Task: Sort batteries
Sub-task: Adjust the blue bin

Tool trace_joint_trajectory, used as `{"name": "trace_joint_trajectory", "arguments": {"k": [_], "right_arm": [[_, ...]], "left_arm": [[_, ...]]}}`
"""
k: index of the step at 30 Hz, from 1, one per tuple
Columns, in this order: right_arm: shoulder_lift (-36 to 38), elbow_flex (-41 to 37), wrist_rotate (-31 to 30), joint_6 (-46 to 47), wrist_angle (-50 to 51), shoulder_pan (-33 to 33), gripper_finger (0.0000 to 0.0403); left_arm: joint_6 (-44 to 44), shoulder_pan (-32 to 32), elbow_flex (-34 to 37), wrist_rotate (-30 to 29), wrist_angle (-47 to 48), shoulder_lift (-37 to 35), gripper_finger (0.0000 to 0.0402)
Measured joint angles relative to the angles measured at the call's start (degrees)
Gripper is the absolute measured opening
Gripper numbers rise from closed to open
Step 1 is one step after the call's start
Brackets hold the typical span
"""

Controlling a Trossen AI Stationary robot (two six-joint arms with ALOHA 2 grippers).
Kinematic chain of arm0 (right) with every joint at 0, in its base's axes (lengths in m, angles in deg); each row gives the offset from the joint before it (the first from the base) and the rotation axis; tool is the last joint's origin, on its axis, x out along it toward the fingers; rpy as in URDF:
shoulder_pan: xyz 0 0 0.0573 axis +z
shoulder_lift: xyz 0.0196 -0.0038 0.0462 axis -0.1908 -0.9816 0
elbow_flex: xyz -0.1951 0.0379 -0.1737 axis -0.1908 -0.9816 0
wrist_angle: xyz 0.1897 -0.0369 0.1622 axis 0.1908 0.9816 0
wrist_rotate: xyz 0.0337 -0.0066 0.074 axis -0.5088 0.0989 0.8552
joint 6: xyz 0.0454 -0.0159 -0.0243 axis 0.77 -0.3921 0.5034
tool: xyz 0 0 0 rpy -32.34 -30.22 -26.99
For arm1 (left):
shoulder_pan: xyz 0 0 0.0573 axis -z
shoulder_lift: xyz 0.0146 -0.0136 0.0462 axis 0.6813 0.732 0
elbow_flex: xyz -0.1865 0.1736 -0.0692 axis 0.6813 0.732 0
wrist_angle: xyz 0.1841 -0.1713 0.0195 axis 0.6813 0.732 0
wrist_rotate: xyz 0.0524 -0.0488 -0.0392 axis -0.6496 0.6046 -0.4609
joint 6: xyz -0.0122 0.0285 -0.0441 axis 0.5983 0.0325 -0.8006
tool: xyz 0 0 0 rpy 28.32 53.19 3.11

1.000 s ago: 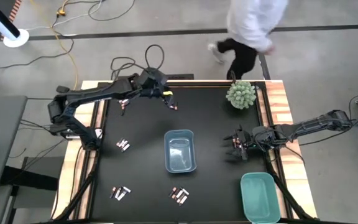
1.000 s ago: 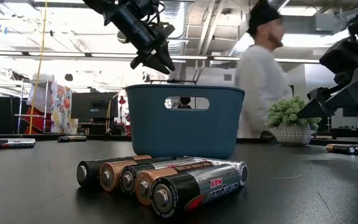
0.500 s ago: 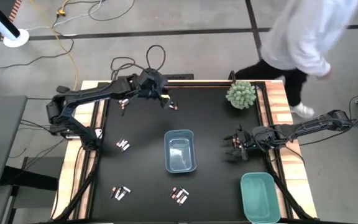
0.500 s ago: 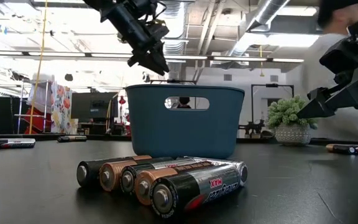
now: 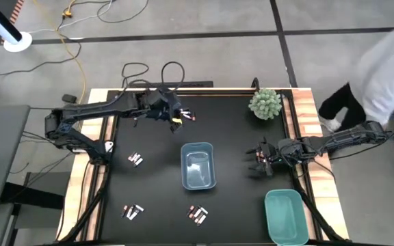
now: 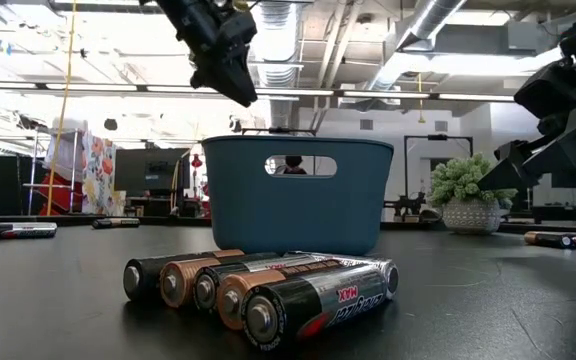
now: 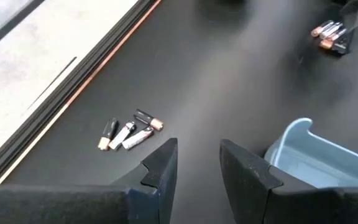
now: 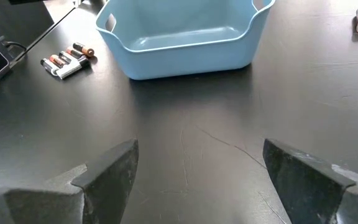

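This is a big workshop or lab room. The floor (image 5: 204, 61) around the table is bare grey, with a yellow cable (image 5: 74, 41) and black cords lying on it. Overhead run shiny pipes (image 6: 428, 20) and long strip lights (image 6: 88, 85), with no closed ceiling. Two robot arms work at a black table (image 5: 231, 137) with a wooden edge. A person in a white top (image 5: 388, 61) walks past it. A small green plant (image 5: 265, 103) stands on the table.
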Motion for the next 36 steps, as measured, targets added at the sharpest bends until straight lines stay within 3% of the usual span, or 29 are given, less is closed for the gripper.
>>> {"name": "trace_joint_trajectory", "arguments": {"k": [9,27,36], "right_arm": [[0.0,0.0,0.0,0.0,0.0,0.0,0.0363],[0.0,0.0,-0.2,-0.5,-0.1,-0.3,0.0363],[0.0,0.0,-0.2,-0.5,-0.2,-0.3,0.0363]], "left_arm": [[-3.5,4.6,0.0,-4.3,3.5,-1.9,0.0114],[-15.1,20.4,0.1,-10.3,5.3,-1.6,0.0114],[-18.5,22.9,0.1,-11.7,5.3,-1.6,0.0114]]}}
